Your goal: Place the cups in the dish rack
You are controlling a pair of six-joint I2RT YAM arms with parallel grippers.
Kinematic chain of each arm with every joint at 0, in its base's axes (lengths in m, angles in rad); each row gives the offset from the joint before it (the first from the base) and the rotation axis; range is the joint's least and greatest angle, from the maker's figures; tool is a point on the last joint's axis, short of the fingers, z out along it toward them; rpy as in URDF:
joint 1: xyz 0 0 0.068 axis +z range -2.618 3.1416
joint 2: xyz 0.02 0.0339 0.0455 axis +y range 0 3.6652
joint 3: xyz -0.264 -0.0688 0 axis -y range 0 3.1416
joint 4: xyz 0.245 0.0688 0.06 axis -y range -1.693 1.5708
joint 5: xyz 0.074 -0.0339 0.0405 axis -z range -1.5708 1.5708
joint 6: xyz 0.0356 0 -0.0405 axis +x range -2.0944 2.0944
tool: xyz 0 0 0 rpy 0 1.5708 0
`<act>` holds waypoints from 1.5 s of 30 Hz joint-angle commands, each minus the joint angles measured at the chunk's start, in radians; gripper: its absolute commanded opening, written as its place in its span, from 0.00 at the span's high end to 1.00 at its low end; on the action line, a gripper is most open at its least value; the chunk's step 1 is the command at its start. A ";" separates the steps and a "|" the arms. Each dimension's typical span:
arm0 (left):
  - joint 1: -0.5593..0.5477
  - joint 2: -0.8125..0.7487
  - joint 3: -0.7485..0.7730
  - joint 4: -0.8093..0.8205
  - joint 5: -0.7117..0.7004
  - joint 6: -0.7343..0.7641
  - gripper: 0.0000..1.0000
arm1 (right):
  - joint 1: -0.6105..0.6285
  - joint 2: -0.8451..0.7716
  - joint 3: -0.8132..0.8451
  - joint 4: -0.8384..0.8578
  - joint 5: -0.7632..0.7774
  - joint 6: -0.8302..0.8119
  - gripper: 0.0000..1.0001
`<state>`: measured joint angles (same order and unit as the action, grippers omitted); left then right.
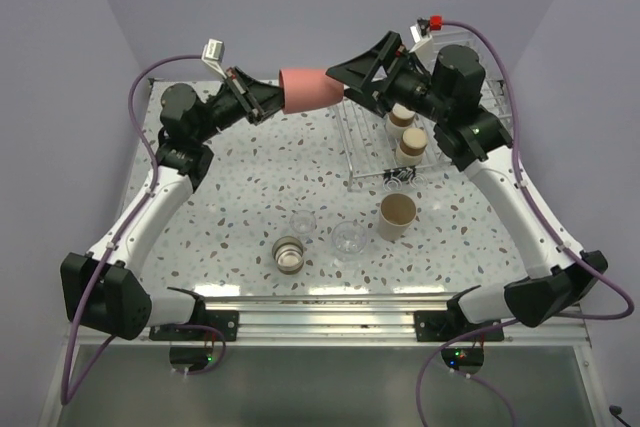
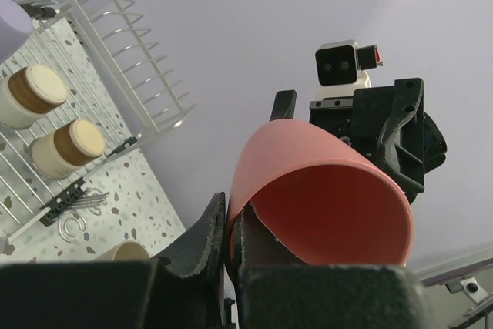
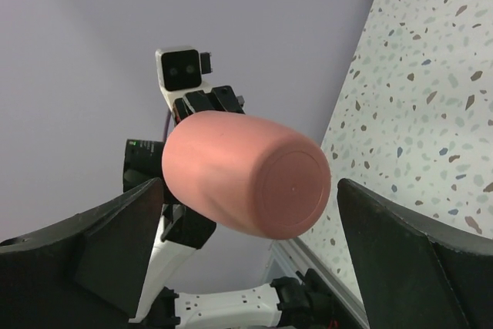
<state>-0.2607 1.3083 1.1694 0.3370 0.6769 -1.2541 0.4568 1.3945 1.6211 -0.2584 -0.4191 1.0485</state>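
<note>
A coral-red cup [image 1: 310,90] hangs on its side in mid-air over the back of the table. My left gripper [image 1: 279,99] is shut on its rim, one finger inside the mouth and one outside [image 2: 231,229]. The cup's closed base [image 3: 291,190] points at my right gripper [image 1: 341,84], which is open with a finger on each side of the base and not touching it [image 3: 250,184]. The dish rack [image 1: 365,152] stands at the back right and holds two brownish cups [image 1: 401,117] [image 1: 411,144]. A lavender cup [image 2: 11,27] shows at the rack's far end.
On the table in front are an upright beige cup [image 1: 396,217], two clear cups [image 1: 303,223] [image 1: 348,239] and a metallic-looking cup [image 1: 289,254]. The purple back wall is close behind both grippers.
</note>
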 commanded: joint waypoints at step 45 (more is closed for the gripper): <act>0.006 0.135 -0.168 0.551 -0.054 -0.306 1.00 | 0.014 0.116 -0.009 0.219 -0.053 0.156 0.44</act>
<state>-0.2573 1.4387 0.9993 0.8284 0.6258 -1.5570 0.4599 1.5055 1.5909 -0.0822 -0.4419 1.1950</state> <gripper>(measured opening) 0.041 0.629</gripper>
